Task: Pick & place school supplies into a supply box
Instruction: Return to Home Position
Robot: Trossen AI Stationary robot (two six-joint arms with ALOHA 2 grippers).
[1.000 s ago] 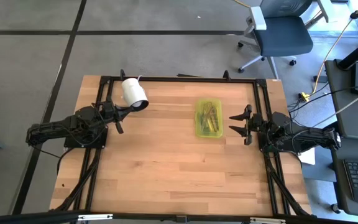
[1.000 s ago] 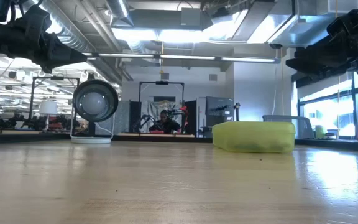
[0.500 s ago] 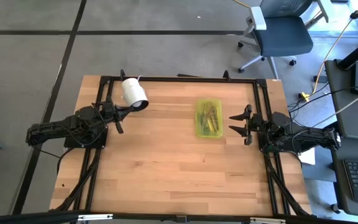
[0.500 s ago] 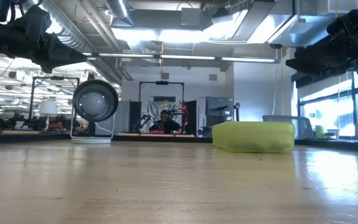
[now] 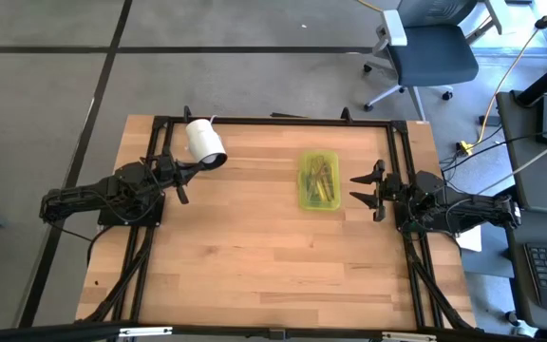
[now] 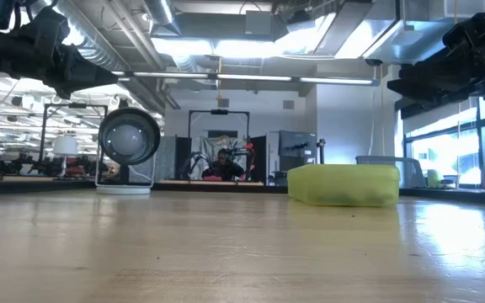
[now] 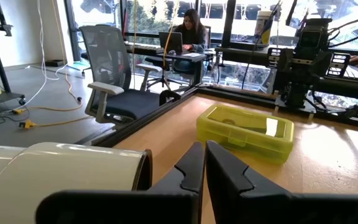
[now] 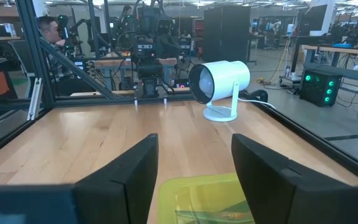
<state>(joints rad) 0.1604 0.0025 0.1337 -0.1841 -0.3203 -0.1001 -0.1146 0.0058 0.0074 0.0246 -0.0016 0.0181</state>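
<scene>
The supply box (image 5: 318, 180) is a translucent yellow-green case, closed, lying flat on the wooden table right of its middle; pencils show through the lid. It also shows in the low view (image 6: 343, 184), the left wrist view (image 7: 245, 131) and the right wrist view (image 8: 207, 199). My right gripper (image 5: 367, 191) hovers open just right of the box, above the table, its fingers (image 8: 133, 165) wide apart. My left gripper (image 5: 182, 179) waits shut at the table's left side beside the white cylinder. No loose supplies show on the table.
A white cylinder on a stand (image 5: 205, 141) with a cable stands near the far left corner of the table, close to my left gripper. A black frame (image 5: 273, 121) runs around the table. An office chair (image 5: 430, 47) stands beyond the far edge. People sit in the room behind.
</scene>
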